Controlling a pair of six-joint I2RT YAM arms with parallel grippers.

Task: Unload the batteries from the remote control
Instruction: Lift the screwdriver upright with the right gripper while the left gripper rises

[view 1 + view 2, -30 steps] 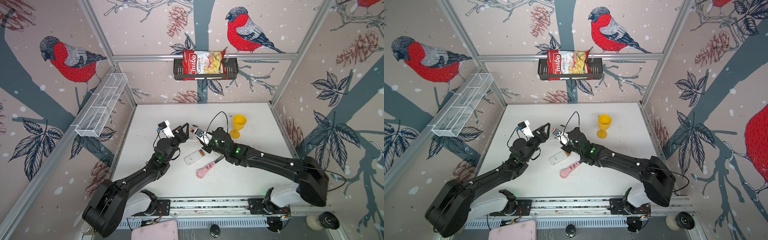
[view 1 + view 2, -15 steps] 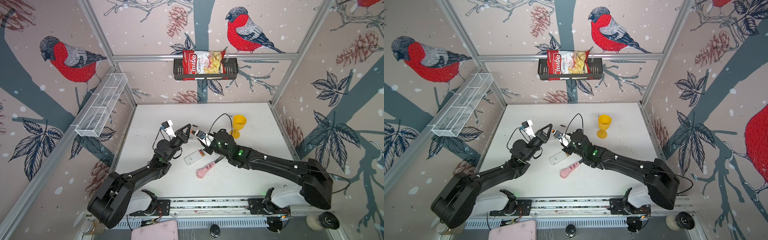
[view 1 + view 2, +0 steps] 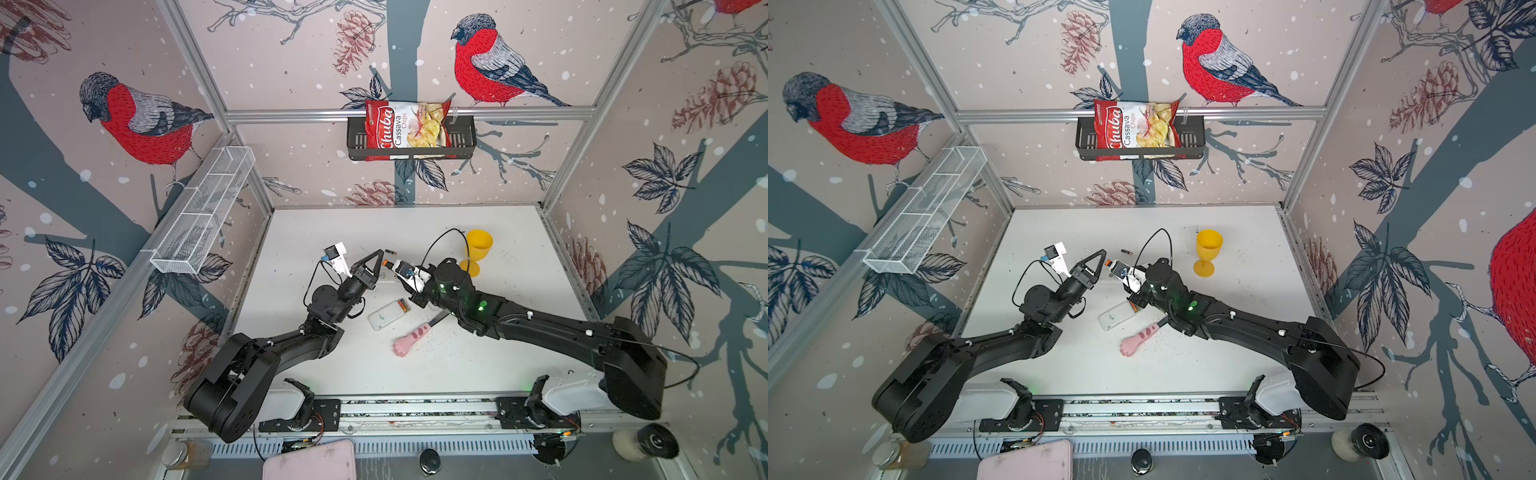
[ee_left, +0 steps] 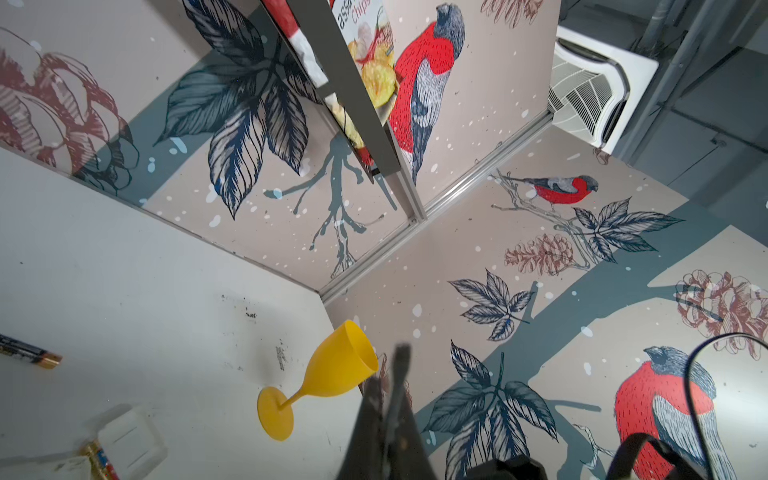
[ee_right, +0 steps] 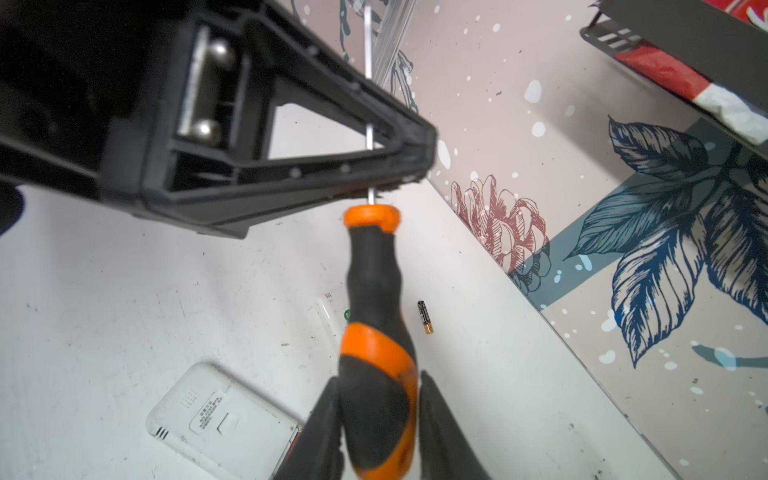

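Item: screwdriver handover, held above the table (image 3: 511, 257). Left gripper (image 5: 413, 166) is clenched on the bare shaft of the screwdriver (image 5: 374, 282). Right gripper (image 5: 378, 380) flanks the handle; whether it grips or has let go is not discernible. Loose battery (image 3: 390, 251) lies toward the back of the table. Seated batteries (image 3: 403, 306) sit in the open compartment of the remote control (image 3: 384, 319), which lies between the arms. Handling note: free the handle fully before drawing the left arm away. The thin shaft probably pivots, so move slowly and stay clear of the remote control.
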